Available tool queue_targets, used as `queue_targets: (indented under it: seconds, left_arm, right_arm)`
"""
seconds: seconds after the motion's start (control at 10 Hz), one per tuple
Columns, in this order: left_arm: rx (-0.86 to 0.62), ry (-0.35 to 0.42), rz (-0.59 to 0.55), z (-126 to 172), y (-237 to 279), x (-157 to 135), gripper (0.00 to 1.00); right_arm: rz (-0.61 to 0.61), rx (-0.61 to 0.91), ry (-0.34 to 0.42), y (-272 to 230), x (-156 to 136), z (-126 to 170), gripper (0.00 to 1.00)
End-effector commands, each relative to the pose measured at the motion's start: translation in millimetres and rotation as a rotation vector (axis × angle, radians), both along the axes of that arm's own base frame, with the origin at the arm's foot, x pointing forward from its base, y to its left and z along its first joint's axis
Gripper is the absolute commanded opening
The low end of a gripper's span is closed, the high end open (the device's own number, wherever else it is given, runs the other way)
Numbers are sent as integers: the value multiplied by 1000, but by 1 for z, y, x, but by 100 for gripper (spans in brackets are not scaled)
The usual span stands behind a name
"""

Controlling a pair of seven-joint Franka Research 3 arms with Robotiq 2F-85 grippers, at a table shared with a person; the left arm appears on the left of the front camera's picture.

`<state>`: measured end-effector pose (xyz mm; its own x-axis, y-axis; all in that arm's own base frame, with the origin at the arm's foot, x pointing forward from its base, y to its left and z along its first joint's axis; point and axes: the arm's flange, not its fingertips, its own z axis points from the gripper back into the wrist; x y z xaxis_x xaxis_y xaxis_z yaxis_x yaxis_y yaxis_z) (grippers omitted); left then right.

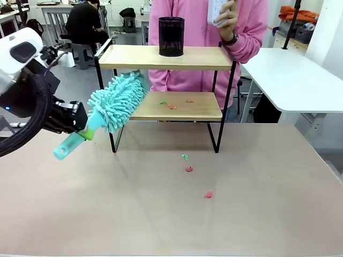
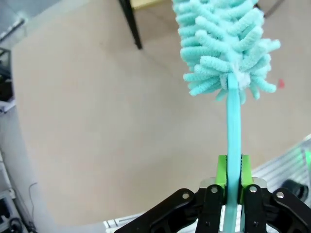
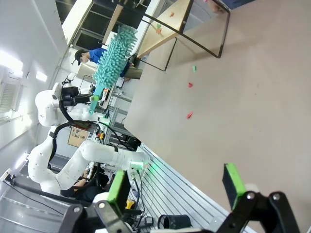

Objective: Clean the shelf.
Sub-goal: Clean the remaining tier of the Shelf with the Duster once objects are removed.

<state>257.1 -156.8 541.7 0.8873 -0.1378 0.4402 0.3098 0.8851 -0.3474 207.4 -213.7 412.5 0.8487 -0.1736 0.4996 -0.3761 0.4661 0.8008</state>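
shelf (image 1: 198, 111): long axis runs left–right before you
left gripper (image 1: 86, 132): clamped on the duster (image 1: 115, 101) handle, with the head at the shelf's left end; nearer arm
right gripper (image 3: 175, 184): spread wide, empty

Turquoise duster (image 1: 117, 101), pale wooden shelf (image 1: 134, 56) framed in black.
Black mesh cup (image 1: 171, 36), pink sweater (image 1: 187, 21) at 12 o'clock; red and green scraps (image 1: 188, 169) on beige tabletop (image 1: 257, 214).

Black mesh cup (image 1: 171, 36), tan table (image 1: 161, 219), pink sweatshirt (image 1: 197, 24)

Tan table (image 1: 161, 225) under the shelf (image 1: 203, 58) and three coloured scraps (image 1: 188, 168); black mesh cup (image 1: 171, 36) on its top board
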Motion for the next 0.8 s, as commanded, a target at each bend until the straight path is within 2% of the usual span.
queue_targets:
  seconds: [0.0, 0.2, 0.3, 0.4, 0.7]
  left_arm:
    - [17, -28, 47, -9, -21, 15, 12]
    - [72, -5, 49, -15, -40, 42, 12]
    - [124, -15, 156, -21, -47, 56, 12]
    - [114, 4, 180, -27, -52, 60, 12]
    - [108, -2, 164, -36, -65, 78, 12]
  right_arm:
    - [0, 9, -33, -1, 2, 2, 100]
    - [0, 9, -33, -1, 2, 2, 100]
    - [0, 9, -33, -1, 2, 2, 100]
    - [0, 9, -33, -1, 2, 2, 100]
    - [0, 9, -33, -1, 2, 2, 100]
